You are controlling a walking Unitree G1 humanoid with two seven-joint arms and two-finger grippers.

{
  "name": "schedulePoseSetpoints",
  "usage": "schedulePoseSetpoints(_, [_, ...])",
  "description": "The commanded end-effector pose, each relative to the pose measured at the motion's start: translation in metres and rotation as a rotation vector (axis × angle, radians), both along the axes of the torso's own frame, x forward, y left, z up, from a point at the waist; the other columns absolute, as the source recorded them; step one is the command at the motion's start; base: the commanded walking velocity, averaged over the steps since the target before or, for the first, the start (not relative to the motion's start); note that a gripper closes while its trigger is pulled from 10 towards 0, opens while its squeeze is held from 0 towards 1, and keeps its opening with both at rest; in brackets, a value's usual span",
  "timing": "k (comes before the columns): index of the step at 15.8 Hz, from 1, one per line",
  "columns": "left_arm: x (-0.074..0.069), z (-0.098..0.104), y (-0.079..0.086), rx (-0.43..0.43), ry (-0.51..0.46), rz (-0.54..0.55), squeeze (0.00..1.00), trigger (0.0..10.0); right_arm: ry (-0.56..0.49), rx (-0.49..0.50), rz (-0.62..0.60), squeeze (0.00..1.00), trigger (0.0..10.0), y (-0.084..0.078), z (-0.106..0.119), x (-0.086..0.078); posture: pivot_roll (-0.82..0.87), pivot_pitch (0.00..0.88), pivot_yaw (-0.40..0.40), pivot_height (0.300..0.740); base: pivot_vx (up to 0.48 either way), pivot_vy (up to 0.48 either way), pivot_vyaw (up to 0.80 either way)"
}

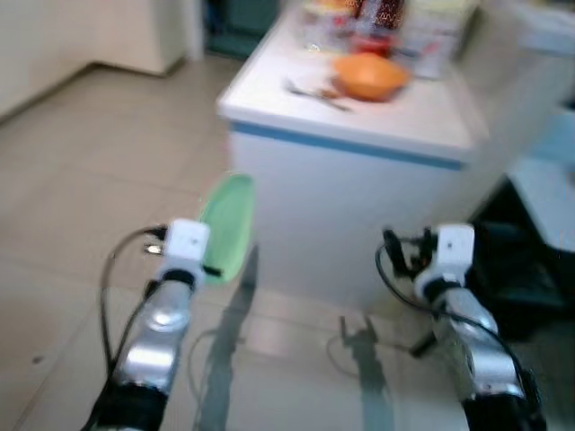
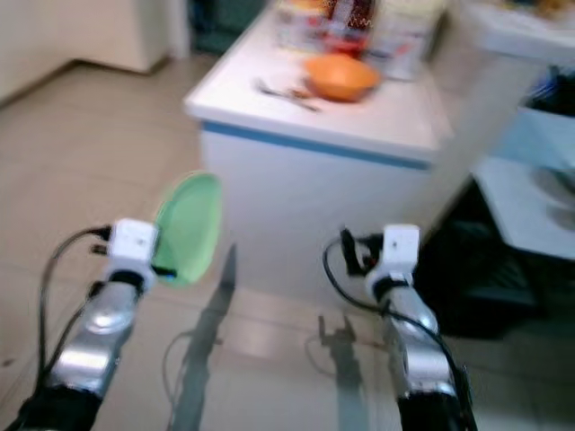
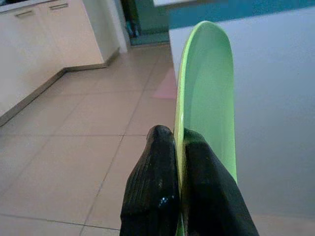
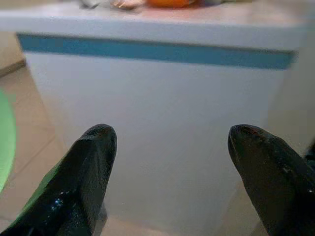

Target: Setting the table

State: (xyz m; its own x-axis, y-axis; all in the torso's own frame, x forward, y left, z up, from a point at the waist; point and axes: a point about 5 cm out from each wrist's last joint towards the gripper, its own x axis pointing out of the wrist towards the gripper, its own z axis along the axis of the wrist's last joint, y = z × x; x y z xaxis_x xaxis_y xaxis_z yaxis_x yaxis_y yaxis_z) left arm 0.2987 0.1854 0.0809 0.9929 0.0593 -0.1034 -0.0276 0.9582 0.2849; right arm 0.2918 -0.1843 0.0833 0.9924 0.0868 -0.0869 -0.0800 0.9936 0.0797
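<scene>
1. Landmark: a white table (image 1: 422, 126) with a blue band under its top stands ahead of the robot on the tiled floor (image 1: 81, 189). All positions below are given relative to it.

2. Left gripper (image 3: 179, 147): its two black fingers are pinched tight on the rim of a green plate (image 3: 209, 93), which is held on edge rather than flat. Plate and gripper are in front of the table's near side, below the level of the top and towards its left corner, not touching it.

3. Right gripper (image 4: 172, 140): fingers spread wide apart with nothing between them, pointed at the table's front panel, below the top and clear of it.

4. Already on the table: an orange bowl (image 1: 368, 76) near the middle of the top, with what appears to be cutlery (image 1: 314, 92) just beside it on the left. The head views are blurred, so this identification is tentative. Jars or packets (image 1: 386, 18) crowd the far end.

5. Progress, as a judgement: early to middle stage. The plate is secured but not yet delivered. Remaining work is to turn right to the other white table, level the plate, and set it there.
</scene>
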Motion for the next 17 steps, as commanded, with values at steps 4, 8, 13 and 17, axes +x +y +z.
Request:
schedulePoseSetpoints(4, [0.007,0.023,-0.014,0.0,-0.099,-0.064,0.0,10.0,-0.03,0.018,-0.036,0.0,10.0,-0.01,0.012,0.001,0.0,0.0,-0.049,0.74,0.0,-0.469,0.0])
schedulePoseSetpoints(8, [0.01,0.03,-0.013,-0.013,-0.116,-0.057,0.0,10.0,-0.023,0.036,-0.045,0.0,10.0,-0.011,0.013,-0.002,-0.01,0.0,-0.043,0.74,0.0,-0.469,0.0])
schedulePoseSetpoints(13, [0.009,0.04,-0.01,-0.01,-0.144,-0.056,0.0,10.0,-0.098,0.049,-0.017,0.0,10.0,-0.006,0.028,0.0,-0.02,0.0,-0.038,0.74,0.0,-0.466,0.0])
schedulePoseSetpoints(17, [0.008,0.065,0.001,0.009,-0.221,-0.026,0.0,10.0,-0.153,0.096,0.012,0.0,10.0,-0.005,0.038,-0.005,-0.02,0.0,-0.047,0.74,0.0,-0.465,0.0])
